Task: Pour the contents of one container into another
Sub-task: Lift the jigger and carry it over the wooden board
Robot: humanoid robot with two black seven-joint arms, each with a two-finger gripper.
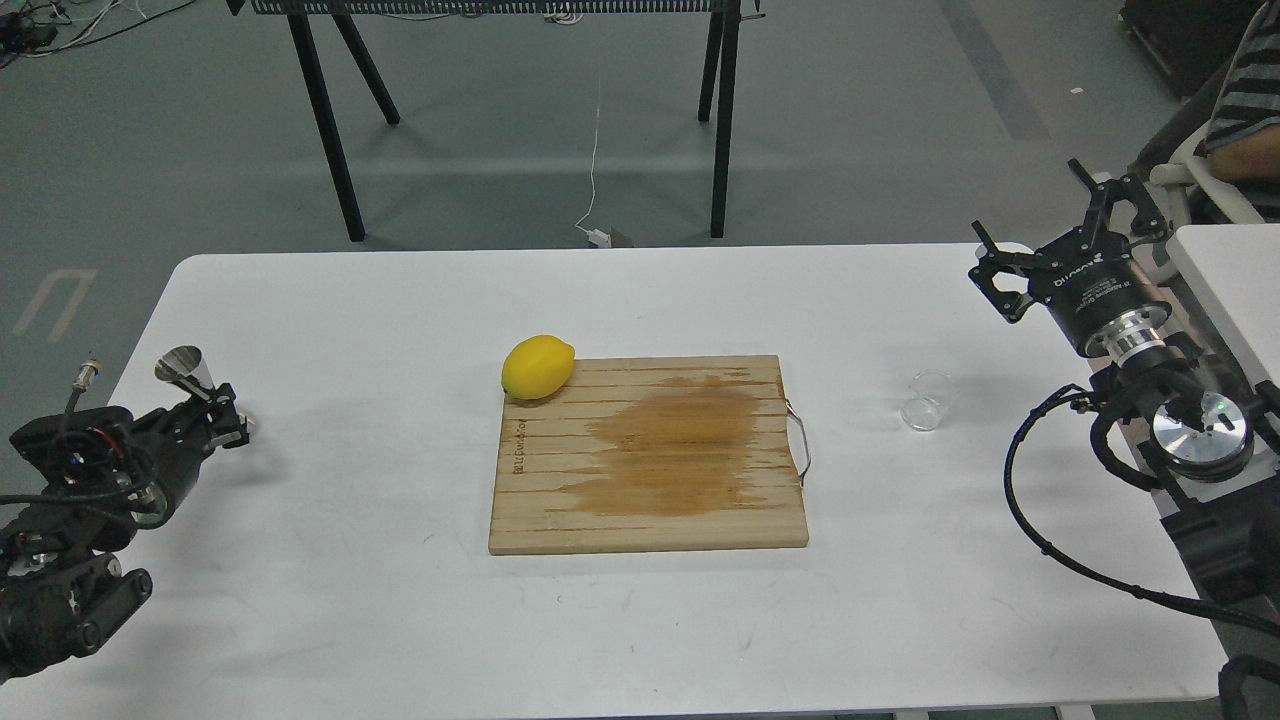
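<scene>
Steel, polished: one small jigger, hourglass form, stood at the far left of the white table, its lower cone hidden among the fingers of the left gripper; the jaws appeared closed around it, and the mouth of the upper cone leaned a little towards the left. Clear glass: one small cup, short and thin-rimmed, stood upright on the table to the right of the wooden cutting board, near the board's wire handle but apart from it; whether it held any liquid could not be told. The right gripper hung beyond and to the right of the cup, well apart from it, its fingers spread wide and empty. One lemon rested on the board's far left corner; a dark wet-looking stain covered the board's middle. Step judged in hand: source vessel secured on the left, receiving cup still standing on the table. The next move would call for the left gripper to lift the jigger and carry it rightward, towards the glass cup, while the right gripper stays away.
</scene>
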